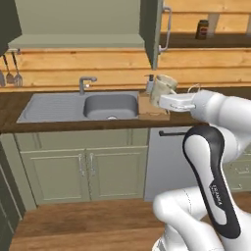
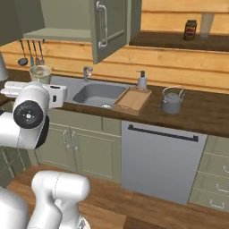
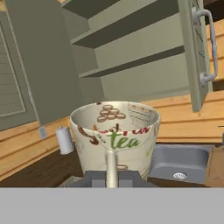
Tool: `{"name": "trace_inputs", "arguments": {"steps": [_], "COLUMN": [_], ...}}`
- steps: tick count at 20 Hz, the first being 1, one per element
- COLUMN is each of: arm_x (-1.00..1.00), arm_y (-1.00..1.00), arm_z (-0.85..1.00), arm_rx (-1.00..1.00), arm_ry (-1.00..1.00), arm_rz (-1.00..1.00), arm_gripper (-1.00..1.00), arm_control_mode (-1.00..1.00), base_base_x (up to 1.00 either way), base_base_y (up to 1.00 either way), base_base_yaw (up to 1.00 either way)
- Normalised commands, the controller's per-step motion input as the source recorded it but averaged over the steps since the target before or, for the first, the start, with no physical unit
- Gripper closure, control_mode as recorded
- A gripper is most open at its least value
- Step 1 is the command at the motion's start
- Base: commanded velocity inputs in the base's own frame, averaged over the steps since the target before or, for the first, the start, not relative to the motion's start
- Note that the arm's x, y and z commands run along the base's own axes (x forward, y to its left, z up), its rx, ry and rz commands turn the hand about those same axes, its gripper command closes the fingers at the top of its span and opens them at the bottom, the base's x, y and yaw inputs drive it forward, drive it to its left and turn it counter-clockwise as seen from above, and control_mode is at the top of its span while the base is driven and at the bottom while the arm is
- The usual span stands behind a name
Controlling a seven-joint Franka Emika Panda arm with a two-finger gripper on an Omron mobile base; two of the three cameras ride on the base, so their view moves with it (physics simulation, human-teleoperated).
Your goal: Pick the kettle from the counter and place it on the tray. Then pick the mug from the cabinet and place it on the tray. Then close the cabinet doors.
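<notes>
Above the counter [image 2: 210,117], near the sink [image 1: 73,107], the gripper [image 3: 111,177] is clamped on the mug [image 3: 114,136] by its handle, holding it upright in the air. The tray [image 2: 132,99] lies right of the sink, bare. The kettle [image 2: 172,101] stands on the counter just right of it. The cabinet [image 3: 131,48] doors [image 2: 103,27] hang open.

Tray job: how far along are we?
Nothing sits on the tray yet: the kettle stands on the counter beside it. In hand: the tool is shut on the mug, clear of the cabinet. Left: both placements, then closing the doors.
</notes>
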Motion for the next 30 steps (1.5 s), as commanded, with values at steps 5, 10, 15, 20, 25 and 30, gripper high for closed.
{"name": "trace_inputs", "arguments": {"steps": [5, 10, 15, 20, 25, 30], "arm_x": [0.00, 0.00, 0.00, 0.00, 0.00, 0.00], "arm_y": [0.00, 0.00, 0.00, 0.00, 0.00, 0.00], "arm_z": [0.00, 0.00, 0.00, 0.00, 0.00, 0.00], "arm_rx": [0.00, 0.00, 0.00, 0.00, 0.00, 0.00], "arm_ry": [0.00, 0.00, 0.00, 0.00, 0.00, 0.00], "arm_rz": [0.00, 0.00, 0.00, 0.00, 0.00, 0.00], "arm_gripper": [1.00, 1.00, 1.00, 1.00, 1.00, 1.00], "arm_control_mode": [1.00, 1.00, 1.00, 1.00, 1.00, 1.00], "base_base_x": [-0.16, 0.41, 0.73, 0.67, 0.58, 0.62], "base_base_y": [-0.80, -0.61, -0.40, -0.36, -0.37, -0.24], "base_base_yaw": [0.05, 0.00, 0.02, 0.00, -0.01, -0.06]}}
